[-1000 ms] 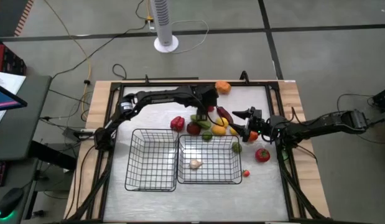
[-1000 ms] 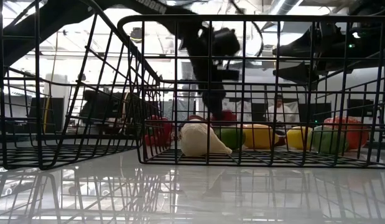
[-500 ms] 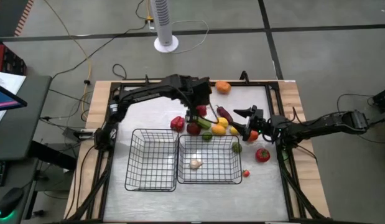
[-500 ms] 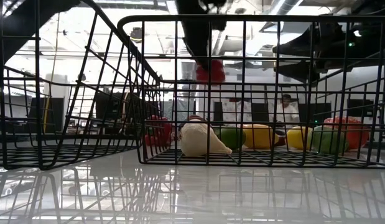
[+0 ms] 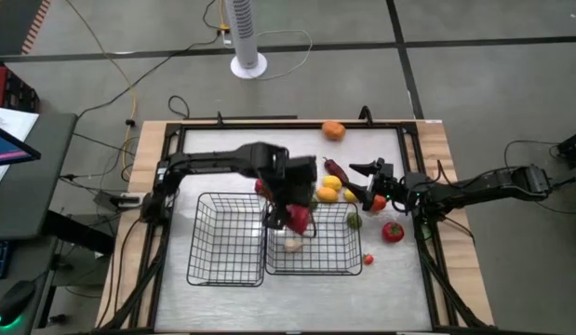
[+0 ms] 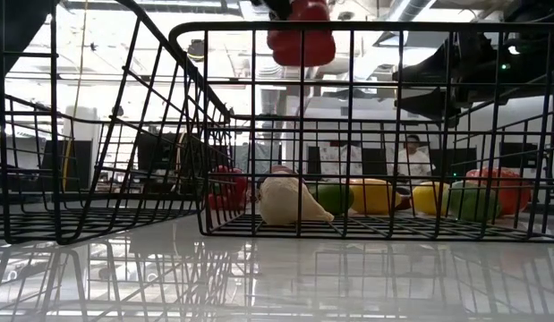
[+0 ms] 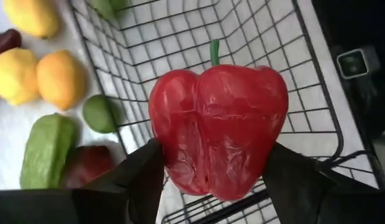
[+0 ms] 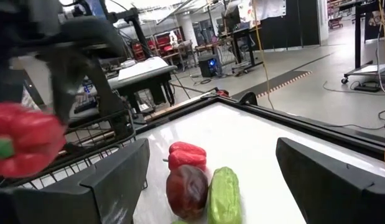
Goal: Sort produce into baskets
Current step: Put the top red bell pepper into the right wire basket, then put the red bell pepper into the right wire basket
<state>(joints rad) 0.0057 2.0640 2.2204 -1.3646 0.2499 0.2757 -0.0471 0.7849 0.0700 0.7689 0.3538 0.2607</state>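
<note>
The left end effector [image 5: 297, 220] hangs above the right-hand basket [image 5: 348, 265] of the two black wire baskets, clenched on a red bell pepper [image 7: 218, 127] with its green stem pointing away from the wrist. In the low view the pepper [image 6: 300, 36] sits level with that basket's top rim, clear of the floor of the basket. A pale garlic bulb [image 6: 290, 202] lies inside the same basket, toward its near left part. The left-hand basket [image 5: 199, 265] stands touching it on the counter [image 5: 399, 288].

The remaining produce is clustered just beyond the baskets: yellow pieces [image 5: 328, 188], a green one [image 5: 354, 221] by the right basket's far right corner, a dark purple one [image 5: 334, 168], and an orange fruit [image 5: 333, 130] apart at the far edge. A red tomato [image 5: 392, 231] and a small red piece [image 5: 368, 260] lie right of the basket.

The right end effector [image 5: 366, 184] hovers at the right of the cluster, its fingers spread wide and seemingly grasping nothing.
</note>
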